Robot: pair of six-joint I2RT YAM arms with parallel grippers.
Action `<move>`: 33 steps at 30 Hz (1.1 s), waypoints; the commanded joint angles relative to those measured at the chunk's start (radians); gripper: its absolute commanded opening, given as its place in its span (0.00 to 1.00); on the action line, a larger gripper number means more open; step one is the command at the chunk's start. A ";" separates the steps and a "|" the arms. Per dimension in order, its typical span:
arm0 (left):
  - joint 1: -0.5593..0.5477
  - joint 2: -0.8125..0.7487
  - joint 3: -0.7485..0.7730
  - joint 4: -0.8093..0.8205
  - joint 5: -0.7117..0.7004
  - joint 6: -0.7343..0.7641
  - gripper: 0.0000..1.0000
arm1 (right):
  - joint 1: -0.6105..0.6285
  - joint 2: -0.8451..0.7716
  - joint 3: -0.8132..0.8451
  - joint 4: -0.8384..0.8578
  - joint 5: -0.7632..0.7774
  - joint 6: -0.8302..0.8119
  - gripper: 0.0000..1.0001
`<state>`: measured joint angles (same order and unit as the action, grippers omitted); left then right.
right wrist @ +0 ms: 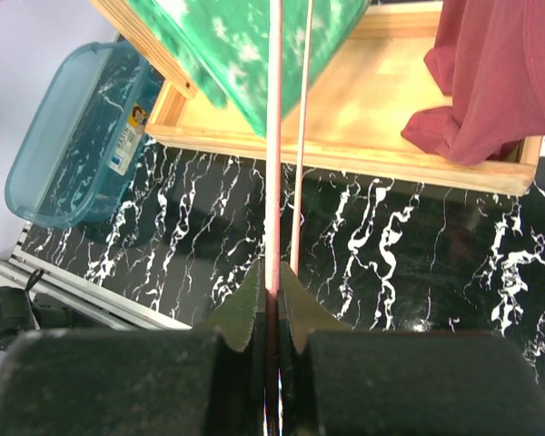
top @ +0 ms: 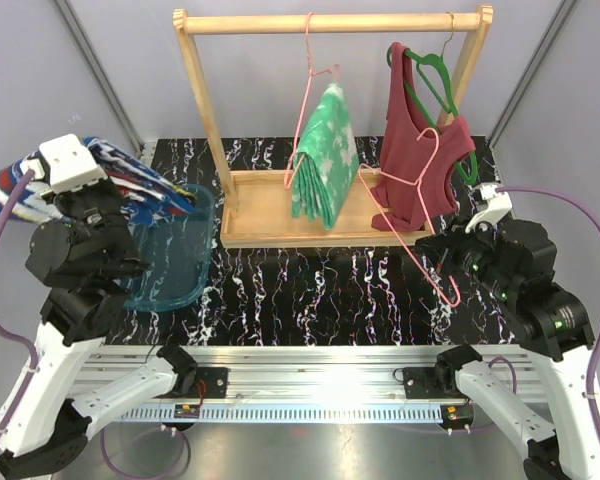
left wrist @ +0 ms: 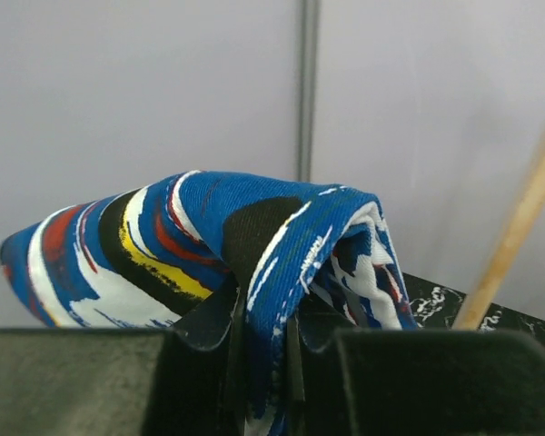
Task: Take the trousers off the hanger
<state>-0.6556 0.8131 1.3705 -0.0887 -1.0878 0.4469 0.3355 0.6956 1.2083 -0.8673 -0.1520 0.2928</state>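
Observation:
My left gripper (left wrist: pixel 265 336) is shut on a fold of the blue trousers (left wrist: pixel 209 218), which have red, white, yellow and black patches. It holds them up at the far left (top: pixel 130 175), above a blue bin (top: pixel 175 255). The green-and-white trousers (top: pixel 325 155) hang folded over a pink hanger (top: pixel 308 70) on the wooden rail. My right gripper (right wrist: pixel 272 291) is shut on the thin bar of a second, bare pink hanger (right wrist: pixel 274 136), tilted over the table at the right (top: pixel 420 225) in front of the rack.
The wooden rack (top: pixel 330 22) with its flat base (top: pixel 260 215) stands mid-table. A maroon tank top (top: pixel 420 160) hangs on a green hanger (top: pixel 425 85) at its right end. The clear blue bin (right wrist: pixel 73 136) sits left of the rack on the black marbled table (top: pixel 310 290).

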 commanded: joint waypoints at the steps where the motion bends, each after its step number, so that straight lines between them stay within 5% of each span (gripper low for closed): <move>1: 0.016 -0.011 -0.084 0.145 -0.029 0.045 0.00 | 0.000 -0.015 0.031 0.079 -0.032 0.008 0.00; 13: 0.421 0.009 -0.289 -0.019 0.014 -0.207 0.00 | 0.000 -0.051 0.013 0.100 -0.084 0.014 0.00; 27: 0.418 0.012 -0.219 -0.339 0.077 -0.166 0.00 | 0.002 -0.057 0.005 0.163 -0.130 0.026 0.00; 33: 0.330 0.043 -0.099 -0.517 -0.078 -0.091 0.00 | 0.000 -0.077 -0.009 0.169 -0.130 0.006 0.00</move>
<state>-0.3008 0.8642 1.1664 -0.5964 -1.0580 0.2687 0.3355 0.6327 1.2026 -0.7662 -0.2569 0.3103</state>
